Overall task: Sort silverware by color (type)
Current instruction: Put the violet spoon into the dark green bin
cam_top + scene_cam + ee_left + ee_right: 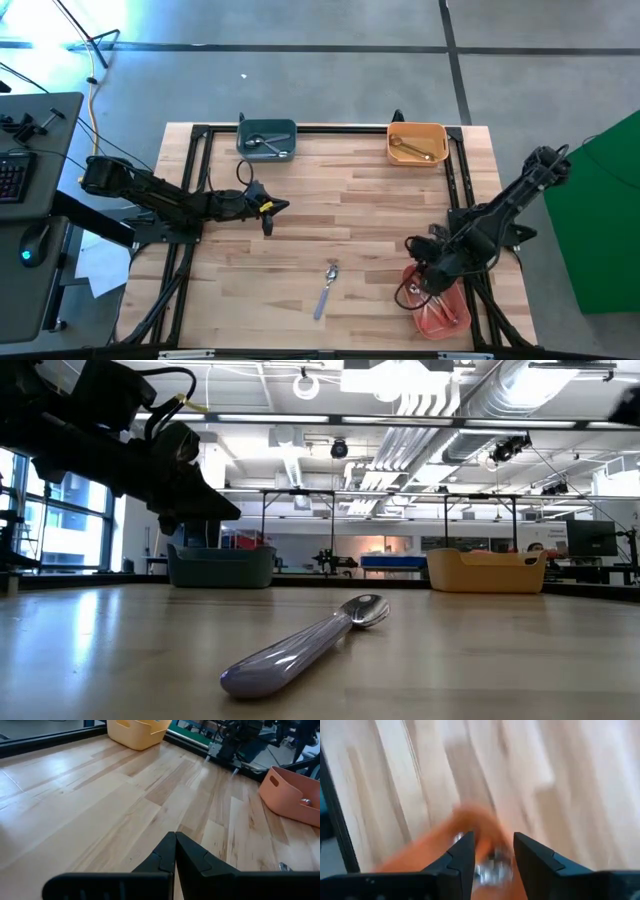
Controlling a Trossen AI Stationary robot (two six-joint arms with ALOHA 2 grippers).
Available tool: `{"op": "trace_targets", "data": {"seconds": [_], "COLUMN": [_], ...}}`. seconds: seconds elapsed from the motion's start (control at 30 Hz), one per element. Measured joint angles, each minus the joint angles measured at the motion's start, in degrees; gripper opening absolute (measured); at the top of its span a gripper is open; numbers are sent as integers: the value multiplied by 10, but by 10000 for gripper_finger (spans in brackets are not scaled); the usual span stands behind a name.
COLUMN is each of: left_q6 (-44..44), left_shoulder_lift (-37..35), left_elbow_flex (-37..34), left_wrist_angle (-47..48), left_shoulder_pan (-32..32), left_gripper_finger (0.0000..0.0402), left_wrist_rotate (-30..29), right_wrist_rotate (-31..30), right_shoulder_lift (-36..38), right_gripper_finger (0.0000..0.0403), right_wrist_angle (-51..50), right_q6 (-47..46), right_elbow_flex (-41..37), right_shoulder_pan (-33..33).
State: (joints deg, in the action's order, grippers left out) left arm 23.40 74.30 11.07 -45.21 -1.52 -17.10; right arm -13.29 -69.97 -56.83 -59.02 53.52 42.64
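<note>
Sorting looks nearly done: one lavender-handled spoon (327, 288) left on the tabletop (350, 200), the rest already binned (teal, orange, red-pink). Right hand (428, 285) sits over the red-pink bin (440, 318) with fingers parted, a silver piece blurred between them; left hand (270, 208) clenched, empty, mid-tabletop.

Floor (330, 70): grey, crossed by dark lines.
Ceiling (420, 400): white pipes and lamps are seen — very bright.
Windows (20, 510): daylight is let in.
Desk (30, 200): a keyboard (10, 175) is kept there.
Green board (605, 215): set beside the table.

bins (266, 139): 3 | loose spoon (326, 288): 1 | binned utensils: unclear
</note>
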Motion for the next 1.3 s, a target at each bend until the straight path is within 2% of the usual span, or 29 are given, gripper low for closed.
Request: {"op": "trace_targets", "data": {"seconds": [0.1,0.23,0.37,0.53,0.67,0.83,1.07,1.2,1.3], "left_q6": [0,-1,-1,0,1,0,0,0,0], "left_shoulder_lift": [0,0,0,0,0,0,0,0,0], "left_elbow_flex": [0,0,0,0,0,0,0,0,0], "left_wrist_angle": [5,9,11,19,27,30,33,33,34], "left_shoulder_pan": [0,0,0,0,0,0,0,0,0], "left_gripper_finger": [1,3,3,3,3,3,3,3,3], "left_wrist_rotate": [0,0,0,0,0,0,0,0,0], "right_wrist_rotate": [-67,-126,-147,-125,-107,-34,27,33,33], "right_shoulder_lift": [0,-6,-30,-83,-139,-211,-285,-299,-302], "right_gripper_finger": [122,122,122,122,122,130,190,231,247], "right_wrist_angle": [25,114,223,351,416,476,575,588,590], "right_q6": [43,146,271,394,417,426,436,447,455], "right_elbow_flex": [18,19,19,19,19,19,19,19,19], "right_shoulder_pan": [-22,-65,-103,-150,-189,-229,-258,-265,-267]}}
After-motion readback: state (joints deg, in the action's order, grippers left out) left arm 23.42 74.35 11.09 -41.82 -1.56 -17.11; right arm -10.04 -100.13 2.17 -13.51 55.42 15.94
